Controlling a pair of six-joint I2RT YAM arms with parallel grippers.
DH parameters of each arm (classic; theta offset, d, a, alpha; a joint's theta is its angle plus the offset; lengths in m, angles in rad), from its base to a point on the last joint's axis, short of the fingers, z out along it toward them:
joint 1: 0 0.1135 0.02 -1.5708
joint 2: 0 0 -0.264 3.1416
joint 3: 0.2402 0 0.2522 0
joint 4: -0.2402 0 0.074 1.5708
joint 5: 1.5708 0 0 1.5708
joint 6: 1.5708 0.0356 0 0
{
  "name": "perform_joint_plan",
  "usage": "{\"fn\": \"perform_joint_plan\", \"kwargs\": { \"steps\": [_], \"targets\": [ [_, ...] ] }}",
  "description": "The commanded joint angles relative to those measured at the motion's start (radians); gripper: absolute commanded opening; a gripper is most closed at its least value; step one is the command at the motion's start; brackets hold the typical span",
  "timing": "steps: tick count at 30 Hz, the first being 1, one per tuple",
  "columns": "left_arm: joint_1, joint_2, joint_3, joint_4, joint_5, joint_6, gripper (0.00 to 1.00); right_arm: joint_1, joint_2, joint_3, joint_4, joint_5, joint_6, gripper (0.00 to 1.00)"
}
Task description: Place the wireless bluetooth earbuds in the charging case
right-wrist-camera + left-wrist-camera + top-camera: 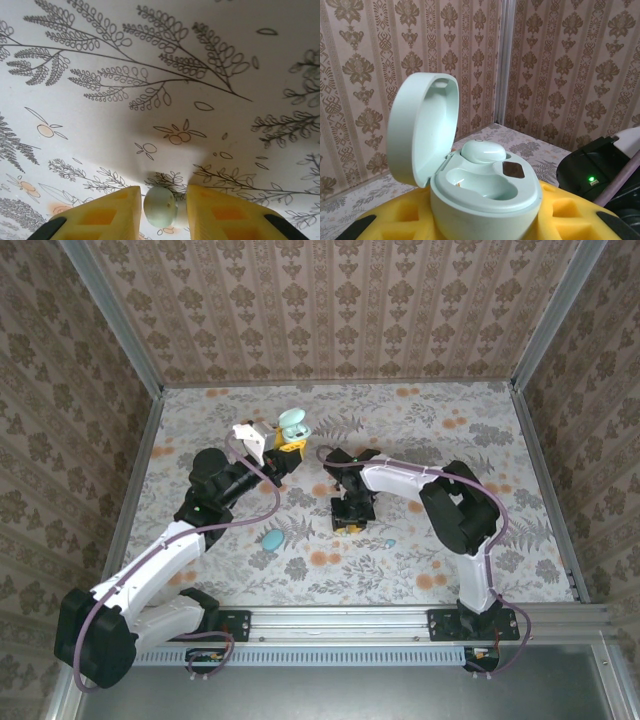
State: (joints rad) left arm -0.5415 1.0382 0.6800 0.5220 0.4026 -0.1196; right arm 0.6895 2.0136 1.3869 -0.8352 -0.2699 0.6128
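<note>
Left gripper (288, 447): clamped on the mint charging case (485, 200), which sits between the fingers with its lid flipped up.
Seated earbud (482, 150): tucked in the case's pocket farthest from the gripper.
Right gripper (164, 194): pointing down, jaws a bit apart.
Loose mint earbud (160, 206): on the floral table (150, 100), right between the fingers, with a slim gap on its left.

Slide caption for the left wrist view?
Open mint charging case gripped in yellow fingers, one earbud seated, second slot empty.

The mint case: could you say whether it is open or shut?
Open: the mint case has its lid raised, one earbud seated, one well empty.
</note>
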Motion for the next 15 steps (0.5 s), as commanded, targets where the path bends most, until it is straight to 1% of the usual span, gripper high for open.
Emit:
{"fn": "perform_joint_plan", "kwargs": {
  "steps": [1, 5, 10, 13, 15],
  "targets": [
    [0.004, -0.015, 0.001, 0.024, 0.004, 0.002, 0.33, 0.014, 0.024, 0.038, -0.068, 0.044, -0.032, 0.31],
    [0.005, -0.014, 0.001, 0.023, 0.005, 0.0, 0.33, 0.017, 0.038, 0.059, -0.102, 0.074, -0.055, 0.29],
    [0.005, -0.013, 0.001, 0.023, 0.005, -0.002, 0.33, 0.019, 0.04, 0.058, -0.106, 0.078, -0.063, 0.26],
    [0.005, -0.013, 0.002, 0.024, 0.005, -0.003, 0.33, 0.019, 0.027, 0.054, -0.098, 0.08, -0.063, 0.22],
    [0.005, -0.012, 0.003, 0.023, 0.003, -0.004, 0.33, 0.017, 0.008, 0.049, -0.09, 0.076, -0.068, 0.22]
  ]
}}
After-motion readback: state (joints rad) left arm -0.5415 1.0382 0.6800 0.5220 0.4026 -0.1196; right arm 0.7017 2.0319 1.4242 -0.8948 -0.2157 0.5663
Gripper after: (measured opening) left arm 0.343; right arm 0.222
